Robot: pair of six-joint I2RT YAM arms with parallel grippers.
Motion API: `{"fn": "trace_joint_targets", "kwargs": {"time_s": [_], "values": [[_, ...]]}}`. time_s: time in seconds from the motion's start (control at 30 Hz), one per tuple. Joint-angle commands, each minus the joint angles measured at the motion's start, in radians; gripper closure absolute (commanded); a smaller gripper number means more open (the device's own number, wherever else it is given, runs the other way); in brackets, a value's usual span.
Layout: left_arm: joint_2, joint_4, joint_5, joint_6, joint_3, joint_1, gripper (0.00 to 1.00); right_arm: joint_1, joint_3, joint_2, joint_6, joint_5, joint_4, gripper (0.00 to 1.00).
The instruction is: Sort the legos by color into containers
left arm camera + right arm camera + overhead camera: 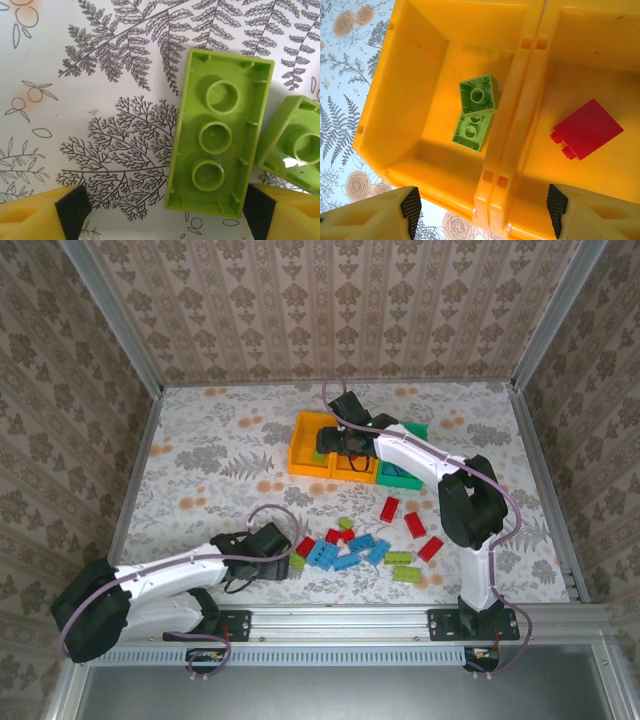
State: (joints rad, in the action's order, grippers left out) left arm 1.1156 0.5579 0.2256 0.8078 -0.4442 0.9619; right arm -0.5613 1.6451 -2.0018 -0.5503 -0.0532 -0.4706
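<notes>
Left hand point(165, 215) spread, straddling an upside-down lime brick point(220, 132) on the table point(100, 75), lined up to pinch it | right hand point(482, 210) spread and empty over two yellow bins point(517, 75): lime bricks point(472, 112) frame-left, red brick point(587, 129) frame-right, kept apart by colour | loose legos point(360, 545) lower centre of top view

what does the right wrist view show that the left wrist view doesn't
Right wrist, not left wrist: an orange-yellow bin holding two lime green bricks, beside a second bin holding a red brick. Left wrist, not right wrist: an upside-down green brick lying flat, with another green brick beside it. Both: the fern-print table cover and an open gripper, the right gripper and the left gripper.
</notes>
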Motion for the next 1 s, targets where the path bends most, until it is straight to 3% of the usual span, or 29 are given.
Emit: {"fn": "trace_joint_targets", "kwargs": {"time_s": [0.0,0.1,0.27,0.53,0.97], "values": [[0.073,-0.108,0.036,-0.036,-0.008,-0.006,0.14,0.006,-0.012,0.045,0.005,-0.015,0.003,0.29],[0.121,-0.169,-0.007,-0.069,-0.008,-0.045,0.15,0.009,-0.019,0.050,0.008,-0.015,0.004,0.29],[0.139,-0.194,-0.054,-0.115,-0.004,-0.107,0.23,0.017,-0.034,0.066,0.016,-0.020,0.001,0.29],[0.163,-0.162,-0.059,-0.176,-0.068,-0.131,0.27,0.031,-0.048,0.073,0.013,-0.016,0.009,0.29],[0.317,-0.222,-0.139,-0.242,-0.131,-0.181,0.46,0.056,-0.098,0.104,0.011,-0.012,0.020,0.29]]}}
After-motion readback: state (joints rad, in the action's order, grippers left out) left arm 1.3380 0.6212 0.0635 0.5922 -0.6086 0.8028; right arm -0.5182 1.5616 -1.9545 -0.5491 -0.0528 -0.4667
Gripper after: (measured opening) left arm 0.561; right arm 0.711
